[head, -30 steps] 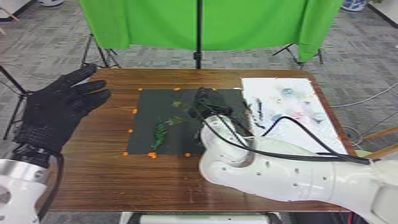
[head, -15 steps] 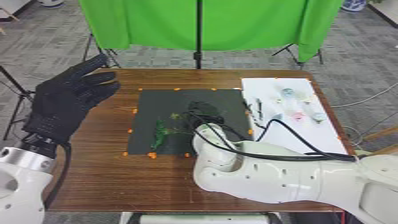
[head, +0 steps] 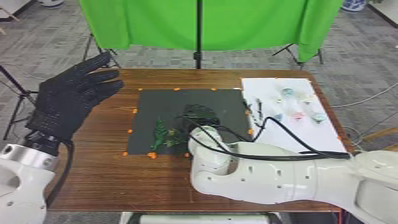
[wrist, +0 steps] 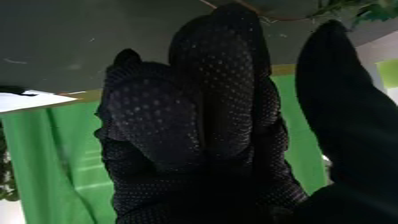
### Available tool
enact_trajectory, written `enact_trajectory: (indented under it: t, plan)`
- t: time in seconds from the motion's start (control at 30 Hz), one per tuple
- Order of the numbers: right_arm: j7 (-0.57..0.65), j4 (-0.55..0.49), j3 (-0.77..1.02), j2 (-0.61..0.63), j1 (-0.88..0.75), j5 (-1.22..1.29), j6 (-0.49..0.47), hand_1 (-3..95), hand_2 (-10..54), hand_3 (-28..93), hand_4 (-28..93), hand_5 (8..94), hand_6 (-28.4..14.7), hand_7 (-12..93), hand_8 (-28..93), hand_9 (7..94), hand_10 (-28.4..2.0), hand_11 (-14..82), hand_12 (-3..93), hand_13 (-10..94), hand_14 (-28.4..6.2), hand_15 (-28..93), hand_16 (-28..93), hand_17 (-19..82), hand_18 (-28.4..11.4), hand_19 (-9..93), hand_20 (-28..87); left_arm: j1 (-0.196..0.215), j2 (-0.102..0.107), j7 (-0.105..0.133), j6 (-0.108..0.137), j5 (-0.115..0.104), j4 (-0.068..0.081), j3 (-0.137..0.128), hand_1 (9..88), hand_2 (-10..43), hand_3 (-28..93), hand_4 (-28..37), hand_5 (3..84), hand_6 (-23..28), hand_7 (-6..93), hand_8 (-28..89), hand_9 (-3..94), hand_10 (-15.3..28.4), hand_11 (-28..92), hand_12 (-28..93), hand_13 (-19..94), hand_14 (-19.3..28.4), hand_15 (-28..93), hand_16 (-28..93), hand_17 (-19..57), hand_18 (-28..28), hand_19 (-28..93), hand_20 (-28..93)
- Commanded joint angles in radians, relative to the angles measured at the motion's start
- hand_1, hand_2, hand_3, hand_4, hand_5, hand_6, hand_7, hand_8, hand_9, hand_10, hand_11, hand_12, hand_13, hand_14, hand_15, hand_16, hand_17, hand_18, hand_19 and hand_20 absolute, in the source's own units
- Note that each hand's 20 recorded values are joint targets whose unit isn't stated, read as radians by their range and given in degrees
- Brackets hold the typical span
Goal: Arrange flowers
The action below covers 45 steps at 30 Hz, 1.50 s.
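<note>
I am holding my right hand (head: pixel 201 115) closed over the dark mat (head: pixel 157 104) on the desk (head: pixel 89 182), fingers curling inward, thumb standing apart. Green sprigs (head: pixel 160 134) are lying on the mat near this hand. My left hand (head: pixel 69 102) is hovering open at the desk's left edge.

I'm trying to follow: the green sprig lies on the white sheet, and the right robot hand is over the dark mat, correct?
Wrong place for the sprig: the head view shows it on the dark mat. The right robot hand is indeed over that mat.
</note>
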Motion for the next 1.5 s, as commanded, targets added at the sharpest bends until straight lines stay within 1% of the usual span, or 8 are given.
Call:
enact_trajectory:
  t: [0.03, 0.17, 0.27, 0.37, 0.5, 0.67, 0.87, 1.5]
  plan:
    - [0.004, -0.054, 0.024, 0.047, 0.009, -0.072, 0.052, 35.0, -5.7, 72, -25, 92.8, 0.0, 22, -12, 93.7, -11.5, 40.3, 13.9, 89, -9.3, 63, 17, 39, -23.3, 93, 6, 0.05, -0.024, -0.018, 0.001, 0.01, -0.01, -0.032, 22.3, 8.0, 77, -27.2, 34.7, 9.7, 14.6, -10, 29.6, 20.6, 29, 10, 22, 27.6, 52, -11, -11.2, 24.5, 54, 8]
    - [0.0, -0.122, 0.055, 0.113, -0.011, -0.127, 0.08, 34.1, -4.6, 71, -25, 91.5, -0.3, 21, -12, 93.7, -11.6, 39.0, 13.8, 89, -9.3, 63, 17, 39, -23.4, 93, 6, 0.093, -0.037, -0.01, 0.006, 0.014, -0.027, -0.064, 22.3, 8.1, 77, -27.2, 34.8, 9.7, 14.7, -10, 29.7, 20.7, 29, 10, 22, 27.6, 52, -11, -11.2, 24.6, 54, 8]
    - [0.009, -0.176, 0.079, 0.172, -0.031, -0.146, 0.094, 32.7, -3.3, 70, -25, 88.1, -1.2, 18, -12, 93.7, -11.8, 36.1, 14.4, 88, -9.1, 62, 17, 39, -23.4, 93, 5, 0.088, -0.042, -0.025, 0.002, 0.018, -0.03, -0.071, 22.3, 8.2, 77, -27.2, 34.9, 9.8, 14.7, -10, 29.7, 20.7, 29, 10, 22, 27.6, 52, -11, -11.2, 24.6, 54, 8]
    - [0.0, -0.215, 0.128, 0.219, -0.077, -0.114, 0.063, 31.1, -1.4, 70, -24, 85.5, -2.0, 16, -12, 93.7, -12.1, 35.1, 14.8, 88, -9.2, 62, 17, 39, -23.6, 93, 5, 0.097, -0.04, -0.013, 0.001, 0.021, -0.035, -0.079, 22.2, 8.1, 77, -27.1, 34.9, 9.8, 14.7, -10, 29.7, 20.6, 29, 10, 22, 27.6, 52, -11, -11.2, 24.5, 54, 8]
    - [-0.024, -0.22, 0.165, 0.248, -0.143, -0.07, 0.011, 27.5, 3.6, 69, -24, 82.9, -2.8, 14, -12, 93.7, -12.7, 34.7, 15.2, 88, -9.6, 62, 17, 39, -24.3, 93, 4, 0.084, -0.048, -0.033, 0.004, 0.022, -0.034, -0.069, 22.3, 8.1, 77, -27.1, 35.0, 9.8, 14.6, -10, 29.7, 20.7, 29, 10, 22, 27.6, 52, -11, -11.2, 24.6, 54, 8]
    - [-0.037, -0.213, 0.169, 0.248, -0.17, 0.0, -0.022, 25.8, 6.6, 69, -23, 79.0, -3.5, 13, -12, 93.7, -13.4, 32.0, 16.0, 87, -10.4, 63, 17, 37, -24.9, 93, 4, 0.111, -0.052, -0.016, 0.008, 0.02, -0.038, -0.075, 22.3, 8.1, 77, -27.2, 35.1, 9.9, 14.6, -10, 29.7, 20.6, 29, 10, 22, 27.5, 52, -11, -11.2, 24.5, 54, 8]
    - [-0.046, -0.216, 0.19, 0.234, -0.19, 0.024, -0.059, 25.2, 8.1, 70, -22, 77.8, -3.8, 13, -11, 93.7, -13.5, 30.7, 17.1, 86, -11.0, 63, 17, 36, -25.1, 93, 2, 0.097, -0.046, -0.016, 0.009, 0.02, -0.036, -0.072, 22.4, 8.1, 77, -27.2, 35.1, 9.9, 14.6, -10, 29.7, 20.6, 29, 10, 22, 27.5, 52, -11, -11.2, 24.6, 54, 8]
    - [-0.147, -0.276, 0.178, 0.21, -0.192, 0.092, -0.102, 25.0, 9.7, 71, -21, 83.3, -2.8, 12, -12, 93.7, -13.6, 35.6, 16.5, 87, -12.0, 65, 17, 37, -25.3, 93, 2, 0.101, -0.038, -0.001, 0.016, 0.014, -0.033, -0.07, 22.4, 8.1, 77, -27.2, 35.2, 10.0, 14.5, -10, 29.7, 20.6, 29, 10, 22, 27.6, 52, -11, -11.2, 24.6, 54, 8]
